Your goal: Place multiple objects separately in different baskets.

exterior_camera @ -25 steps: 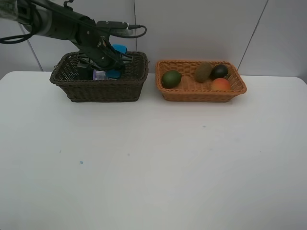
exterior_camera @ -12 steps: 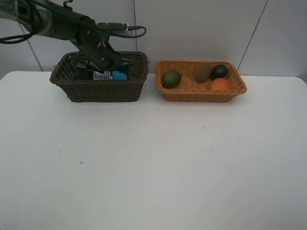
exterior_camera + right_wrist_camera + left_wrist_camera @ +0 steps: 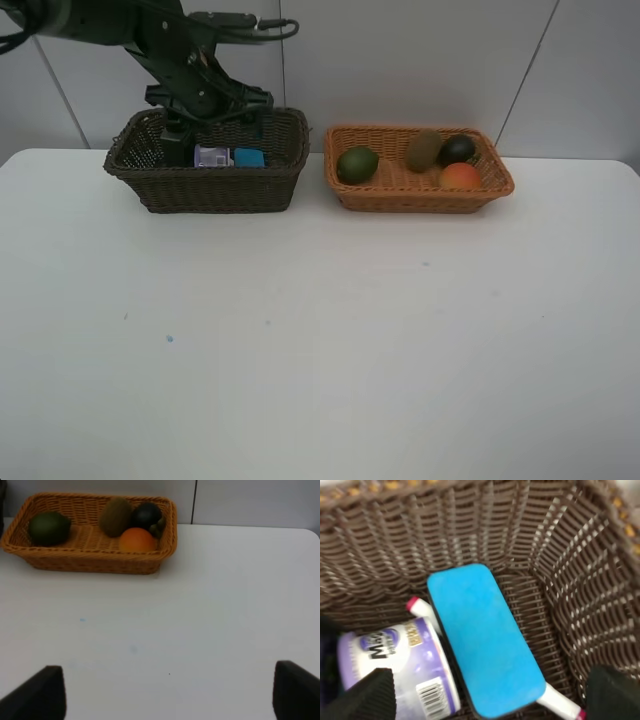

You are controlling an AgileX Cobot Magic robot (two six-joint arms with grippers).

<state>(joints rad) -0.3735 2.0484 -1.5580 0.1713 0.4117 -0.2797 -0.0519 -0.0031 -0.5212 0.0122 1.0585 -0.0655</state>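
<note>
Eraser [image 3: 485,640] in dark basket [image 3: 210,185], left tool [image 3: 485,692] spread.

From my station I saw a plain white tabletop [image 3: 320,330] that carried two woven baskets along its far edge, near the wall. The dark brown basket [image 3: 210,185] sat directly on it at the far left, and the light orange basket [image 3: 420,190] sat just beside it to the right, the two apart with a narrow gap between. A few tiny blue specks [image 3: 169,339] marked the near left of the surface.
</note>
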